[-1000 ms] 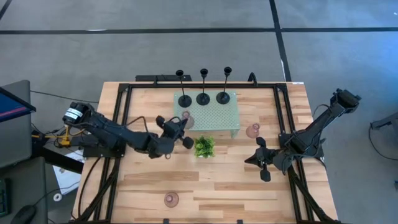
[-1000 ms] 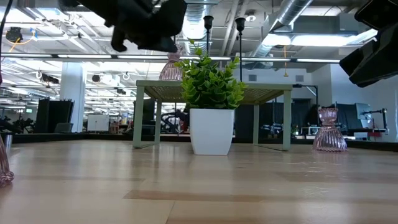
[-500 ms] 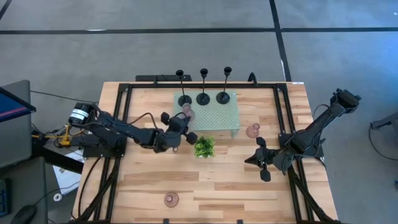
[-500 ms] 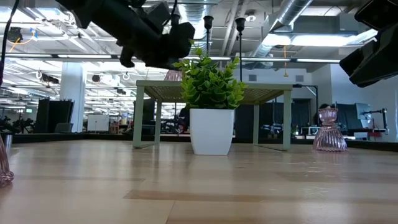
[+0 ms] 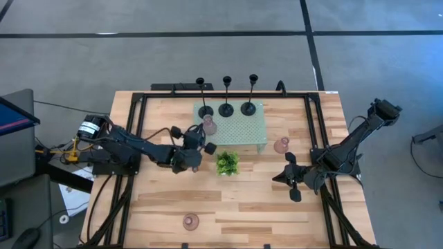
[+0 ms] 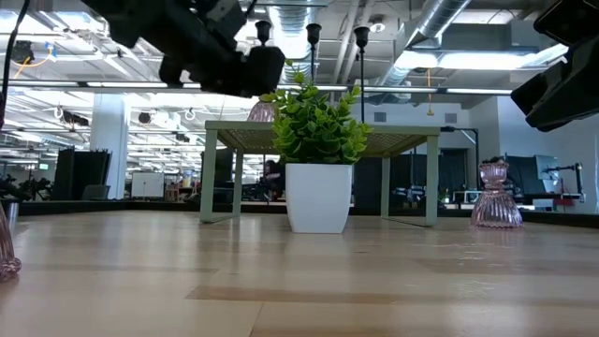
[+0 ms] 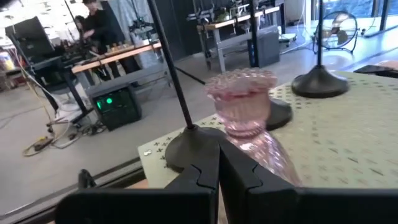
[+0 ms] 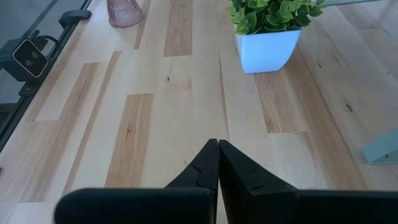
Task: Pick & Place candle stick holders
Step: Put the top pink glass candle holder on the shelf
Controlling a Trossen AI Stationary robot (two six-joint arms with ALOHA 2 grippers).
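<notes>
Three black candle stick holders (image 5: 226, 108) stand in a row along the far edge of the mint-green stand (image 5: 239, 130). One pink glass holder (image 5: 209, 126) stands upright on the stand's left part and also shows in the left wrist view (image 7: 242, 106). A second pink holder (image 5: 281, 145) stands on the table right of the stand. A third (image 5: 190, 221) stands near the front edge. My left gripper (image 5: 201, 140) is shut, above the stand's left near corner, just short of the pink holder (image 7: 219, 155). My right gripper (image 5: 278, 178) is shut and empty over the table's right part.
A small green plant in a white pot (image 5: 226, 163) stands on the table just in front of the stand, close to my left gripper. A black frame (image 5: 138, 104) runs around the table top. Bare wood (image 5: 235, 207) lies between the plant and the front edge.
The pink holder on the stand has shifted a little toward the table's far edge, next to my left gripper. My left gripper first went toward the stand, then drew back a little toward the table's left edge.
</notes>
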